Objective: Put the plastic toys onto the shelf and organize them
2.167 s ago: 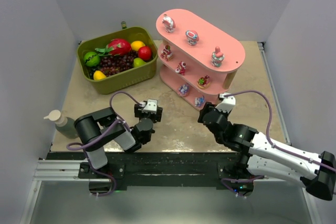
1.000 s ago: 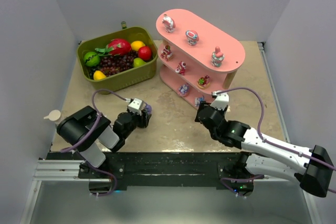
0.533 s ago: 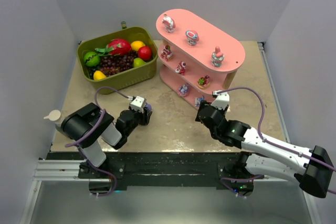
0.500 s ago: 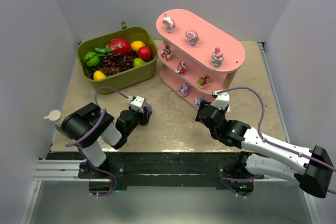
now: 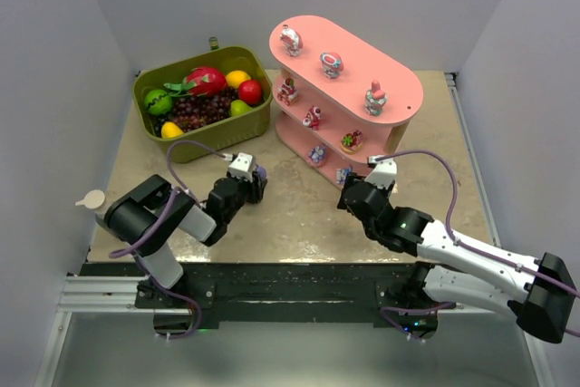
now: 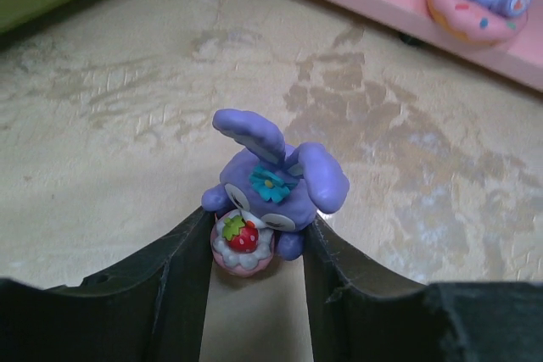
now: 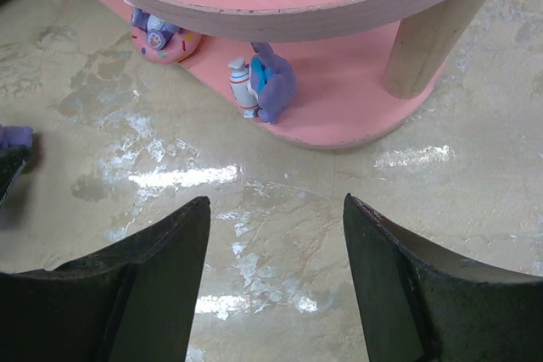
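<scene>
While the left gripper [image 6: 257, 236] pinches a glossy purple long-eared bunny [image 6: 273, 182] with a strawberry cupcake over the mottled beige table [image 6: 127, 125], near and left of the pink oval-tiered shelf [image 5: 358, 53], the right gripper [image 7: 273, 235] stands partly open facing the bottom tier
</scene>
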`<state>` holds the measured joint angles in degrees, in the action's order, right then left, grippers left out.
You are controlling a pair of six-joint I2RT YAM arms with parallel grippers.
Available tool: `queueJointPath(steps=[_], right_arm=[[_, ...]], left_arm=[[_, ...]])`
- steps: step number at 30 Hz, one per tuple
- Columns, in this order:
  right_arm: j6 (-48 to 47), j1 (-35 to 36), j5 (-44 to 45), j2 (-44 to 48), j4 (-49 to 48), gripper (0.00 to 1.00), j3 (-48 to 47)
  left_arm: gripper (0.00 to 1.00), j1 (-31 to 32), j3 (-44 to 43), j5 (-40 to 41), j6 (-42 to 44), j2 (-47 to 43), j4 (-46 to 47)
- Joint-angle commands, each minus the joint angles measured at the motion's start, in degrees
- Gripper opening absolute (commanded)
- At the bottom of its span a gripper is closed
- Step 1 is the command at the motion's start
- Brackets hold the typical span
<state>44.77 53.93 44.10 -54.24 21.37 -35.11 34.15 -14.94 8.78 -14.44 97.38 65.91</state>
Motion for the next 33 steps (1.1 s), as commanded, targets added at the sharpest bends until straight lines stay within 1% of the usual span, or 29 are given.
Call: queueJointPath(steps=[1, 3, 10, 16, 25, 33], right_arm=[[-0.6, -0.4, 1.3, 1.8, -1.9, 0.68, -1.3], [-0.7, -0.5, 1.3, 2.1, -2.0, 0.68, -1.4], [-1.4, -0.8, 2.0, 4.1, -1.4, 0.68, -1.2], [-1.5, -1.0, 2.1, 5.6, -1.0, 0.68, -0.7], [-1.7, -1.2, 2.4, 7.7, 0.1, 0.68, -0.6], [-1.7, -1.3, 2.6, 8.5, 0.9, 0.68, -0.8]], left_arm=[[0.0, -0.3, -8.1, 1.5, -1.6, -1.0, -1.4], [0.0, -0.3, -12.3, 1.1, -1.6, 0.2, -3.4], [0.0, -0.3, -27.5, -1.0, -2.0, 8.3, -12.6], [0.0, -0.3, -35.3, -1.3, -2.0, 13.3, -16.7], [0.0, -0.7, -41.6, -2.6, -2.5, 16.4, -21.0], [0.0, -1.0, -44.0, -2.6, -5.8, 18.6, -24.8]])
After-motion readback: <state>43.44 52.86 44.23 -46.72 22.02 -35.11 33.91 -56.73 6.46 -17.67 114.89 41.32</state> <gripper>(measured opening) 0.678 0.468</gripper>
